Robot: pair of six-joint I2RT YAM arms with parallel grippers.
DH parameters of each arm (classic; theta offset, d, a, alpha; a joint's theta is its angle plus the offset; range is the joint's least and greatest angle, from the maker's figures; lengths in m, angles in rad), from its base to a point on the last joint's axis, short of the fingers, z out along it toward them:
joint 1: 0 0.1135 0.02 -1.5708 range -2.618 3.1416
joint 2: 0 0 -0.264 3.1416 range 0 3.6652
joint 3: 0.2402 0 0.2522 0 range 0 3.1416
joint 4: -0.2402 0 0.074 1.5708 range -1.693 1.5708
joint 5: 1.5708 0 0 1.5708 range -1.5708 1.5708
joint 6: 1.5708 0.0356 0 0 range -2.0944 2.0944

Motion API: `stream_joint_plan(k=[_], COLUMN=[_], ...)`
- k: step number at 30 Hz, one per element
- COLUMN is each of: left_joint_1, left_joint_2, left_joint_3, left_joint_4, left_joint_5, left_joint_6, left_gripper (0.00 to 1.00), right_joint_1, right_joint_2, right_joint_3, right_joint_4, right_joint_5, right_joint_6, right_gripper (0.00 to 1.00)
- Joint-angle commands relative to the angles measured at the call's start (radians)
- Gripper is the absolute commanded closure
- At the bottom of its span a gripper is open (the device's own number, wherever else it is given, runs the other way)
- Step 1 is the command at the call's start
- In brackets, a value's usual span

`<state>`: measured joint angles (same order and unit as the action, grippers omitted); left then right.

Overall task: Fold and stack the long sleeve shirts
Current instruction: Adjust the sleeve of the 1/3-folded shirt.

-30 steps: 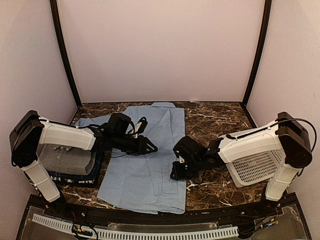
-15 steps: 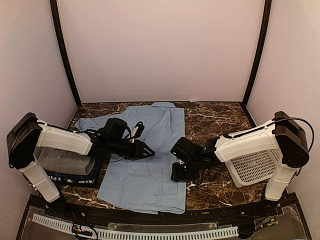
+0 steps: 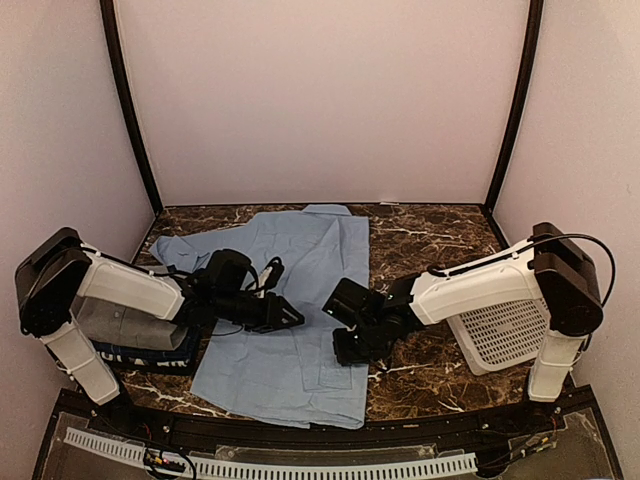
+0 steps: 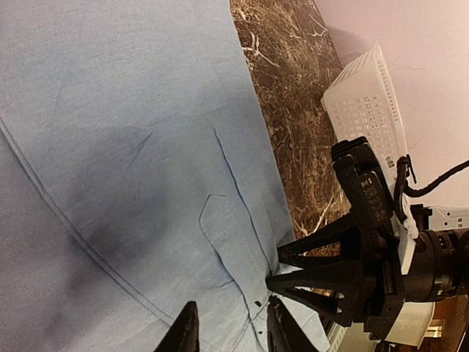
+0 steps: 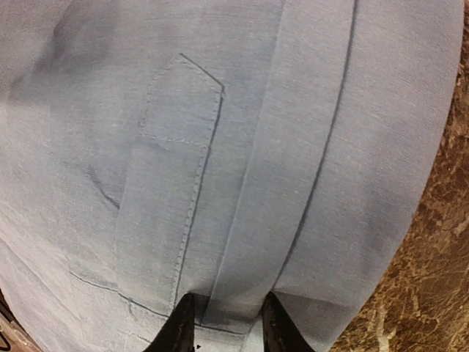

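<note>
Landmark: the light blue shirt, spread flat in the middle of the marble table, collar at the far end and hem toward the arms.
Left gripper: low over the shirt's middle, jaws part-way apart, no cloth seen pinched between them.
Right gripper: at the shirt's right front, just beside a sleeve placket; its jaws stand apart astride a lengthwise crease, holding nothing that shows.
Change: a second ago the right gripper sat at the shirt's right edge, half over bare marble; it has since barely moved. The left gripper has dropped nearer the hem. The shirt's right edge looks drawn slightly inward.
Meaning: both tools seem to be smoothing or seeking a hold for a lengthwise fold; this shirt is not yet folded.
Other shirts: the grey shirt lies folded on the navy shirt, left of the blue one, under the left arm.
Basket: right of the blue shirt, well apart.
</note>
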<state>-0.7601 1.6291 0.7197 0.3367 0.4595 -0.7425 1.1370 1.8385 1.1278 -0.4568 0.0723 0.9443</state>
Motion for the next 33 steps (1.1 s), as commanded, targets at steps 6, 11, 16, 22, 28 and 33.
stream_joint_plan(k=[6, 11, 16, 22, 28, 33], left_joint_1=[0.003, 0.002, 0.004, 0.003, 0.002, 0.002], left_joint_2=[0.017, 0.023, 0.035, 0.048, 0.054, 0.053], left_joint_3=[-0.029, -0.039, -0.055, -0.067, -0.07, -0.073], left_joint_4=[0.041, 0.042, 0.044, 0.052, 0.051, 0.045], left_joint_5=[0.029, 0.033, 0.029, 0.039, 0.041, 0.039], left_joint_6=[0.006, 0.014, 0.022, 0.022, 0.024, 0.028], left_gripper=[0.7, 0.7, 0.7, 0.7, 0.7, 0.7], right_joint_1=[0.017, 0.024, 0.026, 0.03, 0.036, 0.039], right_joint_2=[0.013, 0.028, 0.021, 0.04, 0.053, 0.05], right_joint_3=[0.061, 0.075, 0.058, 0.059, 0.057, 0.054], right_joint_4=[-0.048, -0.045, -0.046, -0.029, -0.025, -0.024], right_joint_5=[0.027, 0.012, 0.017, 0.005, 0.008, 0.013], right_joint_6=[0.022, 0.031, 0.054, 0.065, 0.073, 0.078], right_gripper=[0.82, 0.78, 0.7, 0.7, 0.74, 0.88])
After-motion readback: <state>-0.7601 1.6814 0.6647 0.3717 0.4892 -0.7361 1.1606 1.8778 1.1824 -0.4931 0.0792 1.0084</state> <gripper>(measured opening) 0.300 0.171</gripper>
